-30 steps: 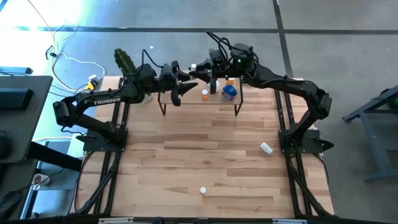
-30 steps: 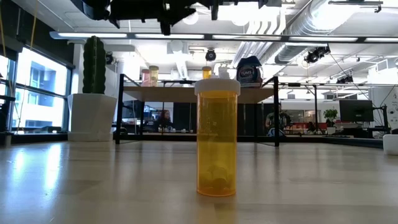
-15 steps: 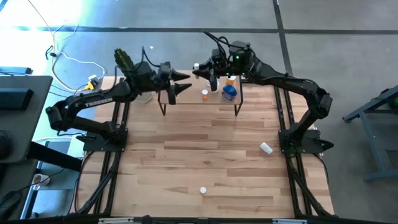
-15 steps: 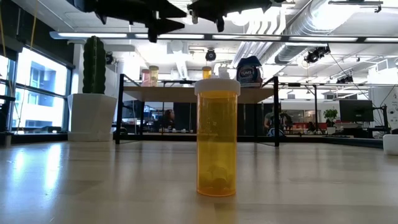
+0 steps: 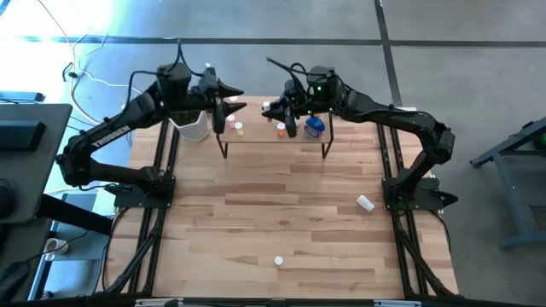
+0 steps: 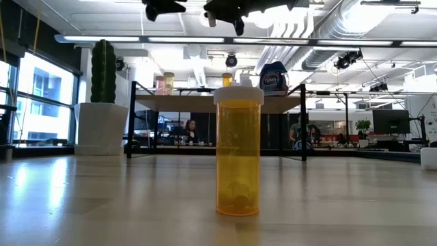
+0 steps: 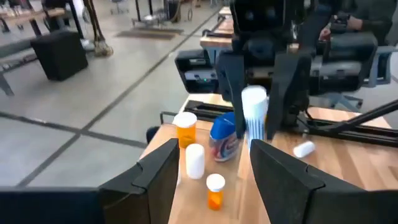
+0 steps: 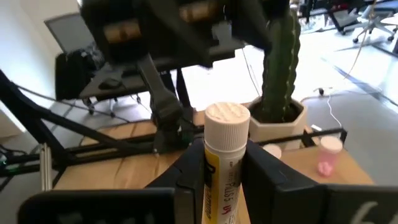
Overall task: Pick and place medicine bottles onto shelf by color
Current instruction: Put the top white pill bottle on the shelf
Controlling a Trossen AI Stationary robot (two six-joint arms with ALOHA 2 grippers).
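Observation:
The shelf [image 5: 273, 141] stands at the table's far edge and carries pink [image 5: 226, 126], yellow, orange [image 5: 281, 130] and blue [image 5: 314, 128] medicine bottles. My right gripper [image 5: 277, 111] hovers above its middle, shut on a white-capped white bottle [image 8: 225, 143]. My left gripper [image 5: 232, 101] is open and empty above the shelf's left end, facing the right gripper. An orange bottle [image 6: 237, 147] stands on its base on the near part of the table. A white bottle [image 5: 365, 203] lies on its side at the right. My right gripper pinches the white bottle's body just below the cap [image 8: 222, 163] between its two fingers [image 8: 189, 180]. The fingers come nearly level from the table's right side. The bottle stands upright in the hold, lifted clear above the shelf.
A cactus [image 5: 169, 83] in a white pot [image 5: 194, 128] stands just left of the shelf. The wide plank tabletop [image 5: 273, 213] lies before the shelf. Black frame rails [image 5: 153, 222] run along both table sides.
My left gripper has risen and drawn back from the shelf's middle toward the table's far left corner, tipping up nearer to level. The pink and yellow bottles at the shelf's left end now show beside it. My right gripper keeps the white bottle above the shelf.

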